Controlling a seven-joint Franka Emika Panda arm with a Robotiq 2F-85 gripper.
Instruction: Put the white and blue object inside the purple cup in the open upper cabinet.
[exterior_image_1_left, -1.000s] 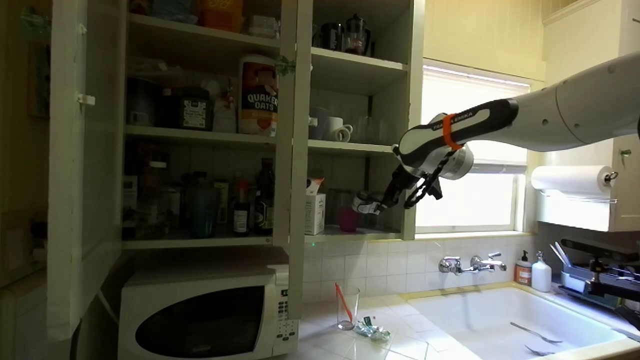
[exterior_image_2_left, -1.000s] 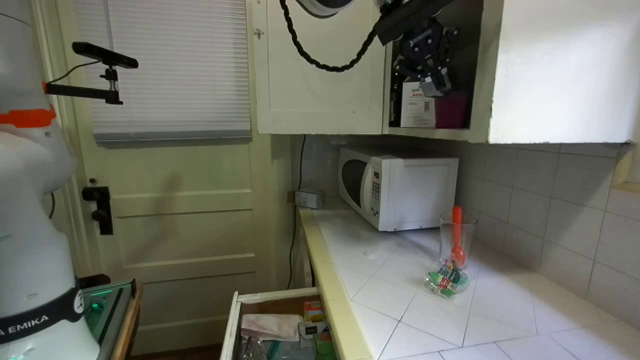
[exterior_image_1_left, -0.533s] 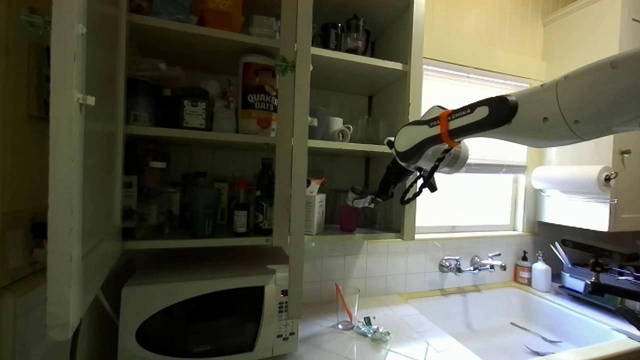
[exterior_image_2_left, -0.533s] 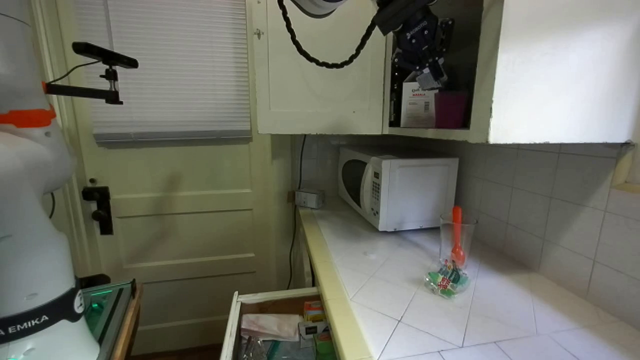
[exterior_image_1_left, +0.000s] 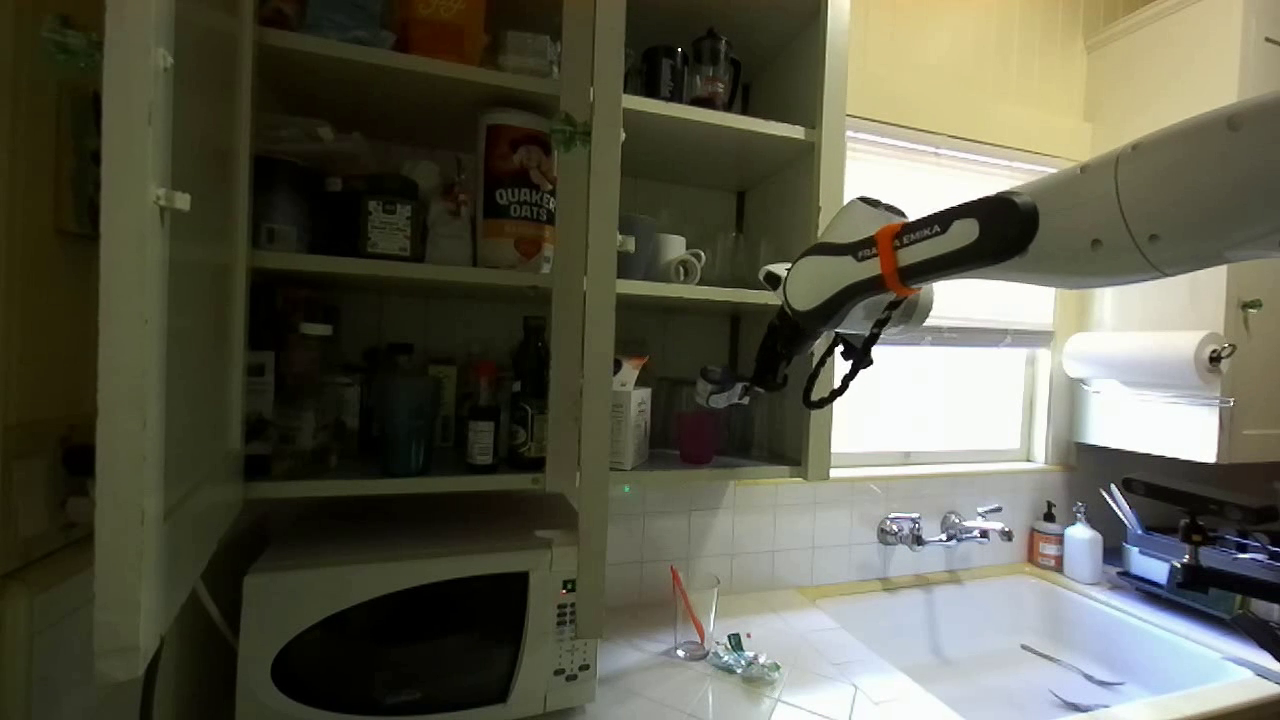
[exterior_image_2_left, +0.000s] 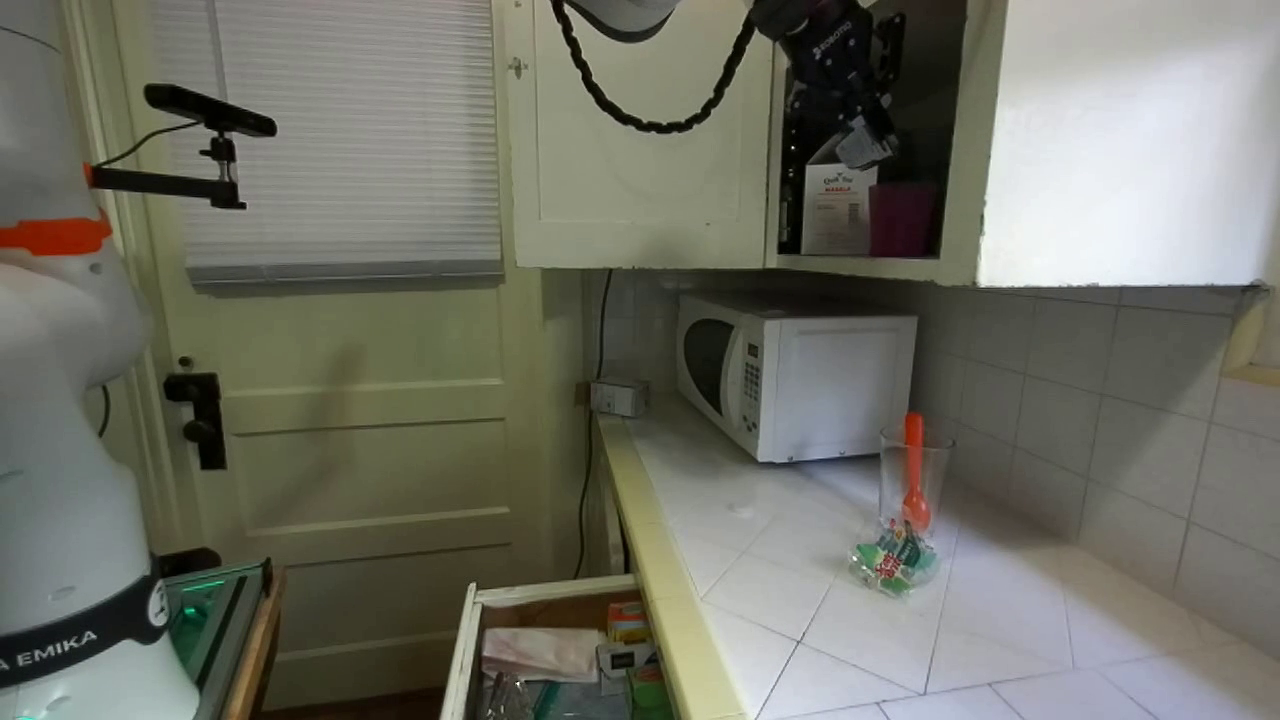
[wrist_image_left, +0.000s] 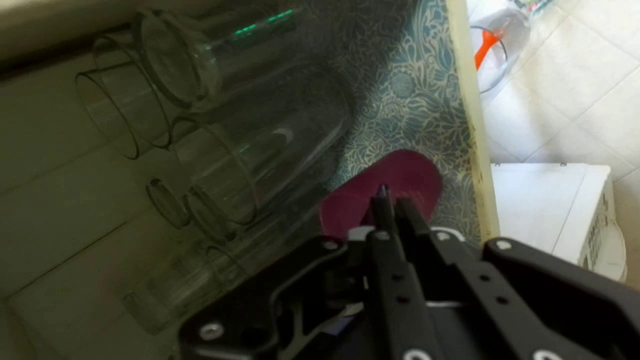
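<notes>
The purple cup (exterior_image_1_left: 697, 443) stands upright on the lowest shelf of the open upper cabinet (exterior_image_1_left: 590, 400); it also shows in an exterior view (exterior_image_2_left: 903, 222). My gripper (exterior_image_1_left: 724, 388) reaches into the cabinet, tips a little above the cup's rim, as an exterior view (exterior_image_2_left: 867, 147) also shows. In the wrist view my fingers (wrist_image_left: 395, 202) are nearly together, tilted, and point over the cup (wrist_image_left: 412, 172). A thin bluish-purple, pale-edged piece (wrist_image_left: 383, 190) sticks out at the fingertips and seems to be the white and blue object; the fingers hide most of it.
Clear glasses (wrist_image_left: 300, 115) stand beside the cup on the patterned shelf. A white box (exterior_image_1_left: 630, 430) stands on its other side, near the cabinet's upright. The shelf above holds a white mug (exterior_image_1_left: 676, 258). A microwave (exterior_image_2_left: 835, 385) and a glass with a red spoon (exterior_image_2_left: 917, 480) are below.
My gripper has risen slightly in both exterior views, its tips now higher over the cup's rim. The cup has not moved. The fingers show no visible opening.
</notes>
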